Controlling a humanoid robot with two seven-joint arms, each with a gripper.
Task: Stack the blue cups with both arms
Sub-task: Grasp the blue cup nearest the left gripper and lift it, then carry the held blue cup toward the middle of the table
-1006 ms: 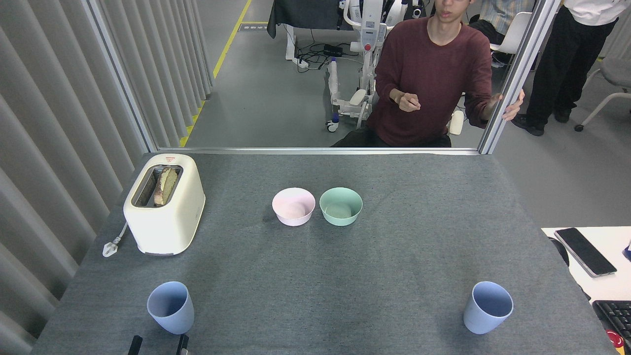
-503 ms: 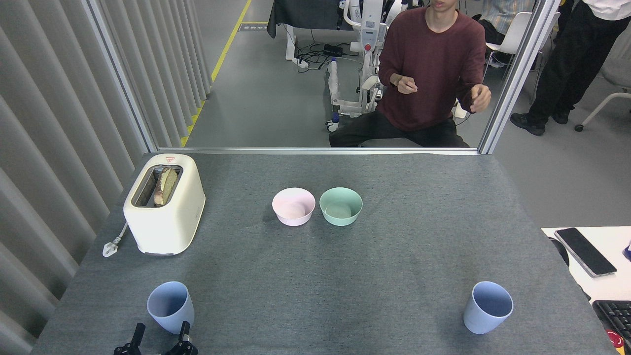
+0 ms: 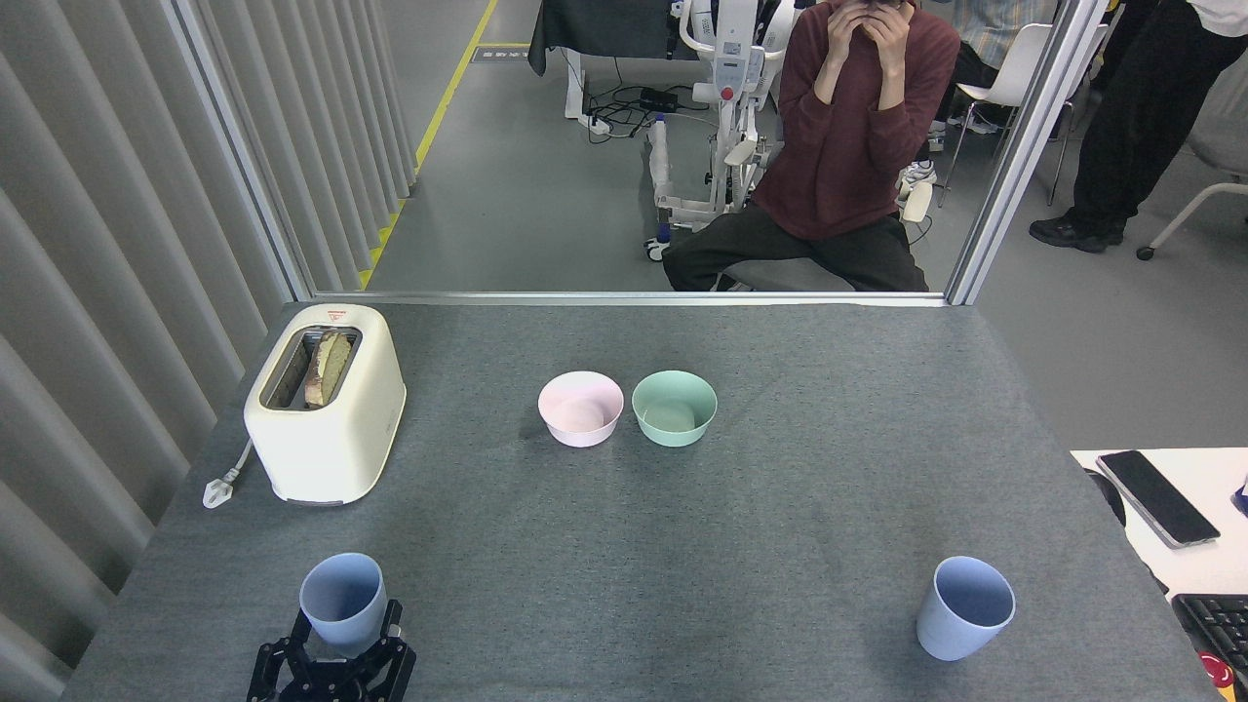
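Rising further into the bottom of the view than half a second ago, the left gripper (image 3: 343, 624) now has its black skeletal fingers on either side of the lower wall of the left blue cup (image 3: 342, 603), jaws spread with the cup between them; whether they press on it I cannot tell. That cup has shifted slightly to the right and stands upright near the front left corner of the table (image 3: 780, 546). The right blue cup (image 3: 963, 606) stands where it was, upright near the front right edge, well apart from the first. The right gripper is out of view. Behind the table, the seated person (image 3: 843, 156) in a dark red sweater has raised both hands to the face.

Both cups are pale blue, matte, handleless and tapered toward the base. At mid-table a pink bowl (image 3: 580, 408) and a mint-green bowl (image 3: 674, 408) sit just beside each other, round and smooth. A cream toaster (image 3: 325, 402) with rounded corners holds a slice of bread (image 3: 327, 367) in its slot, its plug (image 3: 216, 490) lying on the cloth at the left edge.

A grey felt-like fabric covers the table. Ribbed grey panels (image 3: 97, 244) line the left side, and a grey floor with a yellow line (image 3: 444, 93) runs away beyond a metal frame (image 3: 1014, 156). A phone (image 3: 1156, 497) lies on a white desk (image 3: 1209, 565) at right
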